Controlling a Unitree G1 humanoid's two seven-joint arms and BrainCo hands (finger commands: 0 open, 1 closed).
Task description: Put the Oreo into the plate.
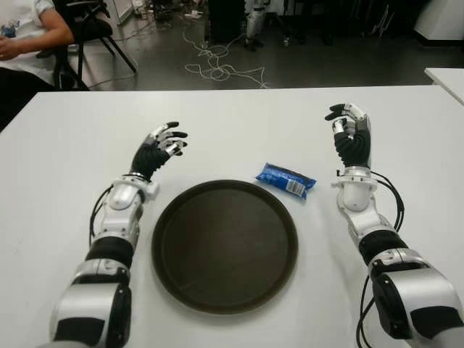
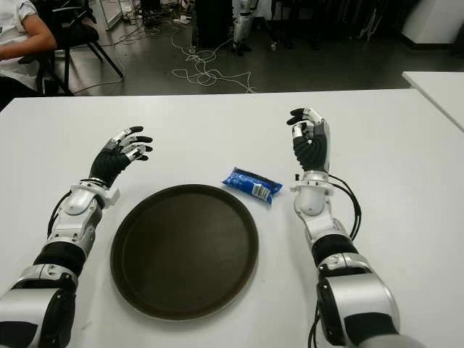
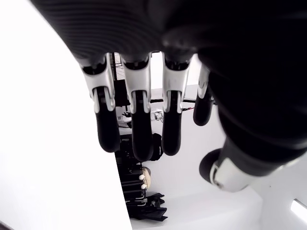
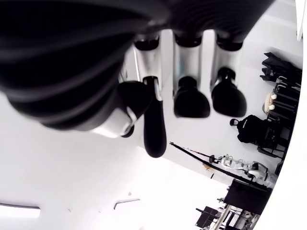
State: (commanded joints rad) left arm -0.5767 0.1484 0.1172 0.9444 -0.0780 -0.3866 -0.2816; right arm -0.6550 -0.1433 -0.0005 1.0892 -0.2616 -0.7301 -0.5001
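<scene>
A blue Oreo packet (image 1: 286, 180) lies flat on the white table (image 1: 232, 116), just off the far right rim of the round dark brown plate (image 1: 174, 217). The plate holds nothing. My right hand (image 1: 349, 125) is raised to the right of the packet, a short gap away, with its fingers loosely bent and nothing in them. My left hand (image 1: 168, 139) hovers beyond the plate's far left edge, fingers spread and holding nothing. Both wrist views show only relaxed fingers (image 3: 136, 124) and the room behind.
A person's arm (image 1: 43, 32) and a black chair (image 1: 90, 29) are at the far left beyond the table. Cables (image 1: 217, 65) lie on the floor behind. A second white table's corner (image 1: 446, 76) shows at the far right.
</scene>
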